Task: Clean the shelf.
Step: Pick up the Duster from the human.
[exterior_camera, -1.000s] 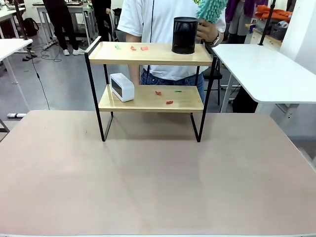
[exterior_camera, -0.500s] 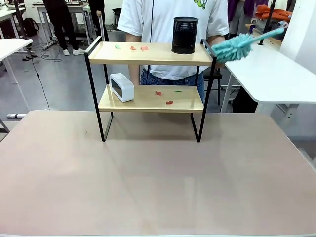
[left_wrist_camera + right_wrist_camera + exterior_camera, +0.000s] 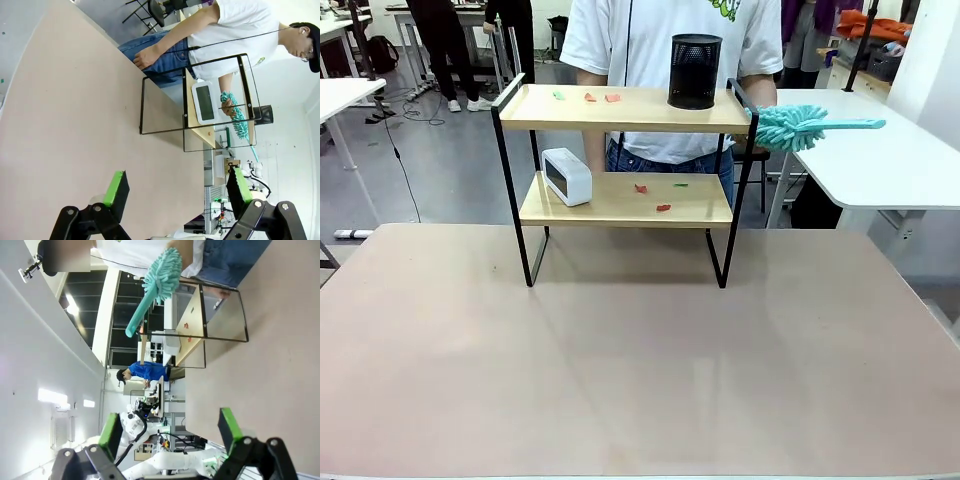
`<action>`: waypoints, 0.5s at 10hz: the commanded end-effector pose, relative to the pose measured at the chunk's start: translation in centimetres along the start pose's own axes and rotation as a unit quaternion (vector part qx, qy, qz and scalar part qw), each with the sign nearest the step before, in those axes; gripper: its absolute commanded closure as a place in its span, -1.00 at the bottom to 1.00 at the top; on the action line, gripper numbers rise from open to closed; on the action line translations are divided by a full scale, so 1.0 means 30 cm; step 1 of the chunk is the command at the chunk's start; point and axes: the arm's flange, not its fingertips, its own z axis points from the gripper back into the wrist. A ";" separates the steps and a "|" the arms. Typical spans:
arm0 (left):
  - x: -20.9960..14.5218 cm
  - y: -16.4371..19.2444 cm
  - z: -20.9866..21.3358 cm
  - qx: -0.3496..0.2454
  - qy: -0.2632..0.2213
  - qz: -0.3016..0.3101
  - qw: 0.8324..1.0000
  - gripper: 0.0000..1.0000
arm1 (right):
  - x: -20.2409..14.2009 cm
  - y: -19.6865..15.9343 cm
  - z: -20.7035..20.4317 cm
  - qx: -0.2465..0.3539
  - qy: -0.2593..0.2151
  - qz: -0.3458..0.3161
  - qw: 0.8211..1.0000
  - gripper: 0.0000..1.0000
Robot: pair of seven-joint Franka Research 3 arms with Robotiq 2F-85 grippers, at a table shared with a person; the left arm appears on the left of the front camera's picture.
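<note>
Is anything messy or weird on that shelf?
Yes. Little red and green scraps lie scattered on both boards of the shelf: three on the top board's left part, three on the lower board right of the white clock.

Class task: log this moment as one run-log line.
shelf: scraps on both boards | duster: person holds it by shelf's right end | left gripper: open | right gripper: open

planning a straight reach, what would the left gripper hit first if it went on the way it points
Most likely the shelf: it stands ahead of the left gripper, jaws open, across the table. Its black frame by the lower board looks first in line, but depth is unclear.
</note>
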 end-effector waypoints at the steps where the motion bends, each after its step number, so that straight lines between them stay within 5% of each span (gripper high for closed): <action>1: 0.002 0.005 0.000 -0.009 -0.002 -0.013 1.000 -1.00 | 0.047 0.055 -0.079 -0.014 0.013 -0.018 1.000 -1.00; 5: 0.002 0.005 0.000 -0.009 -0.002 -0.013 1.000 -1.00 | 0.164 0.287 -0.448 -0.027 0.046 -0.006 0.999 -1.00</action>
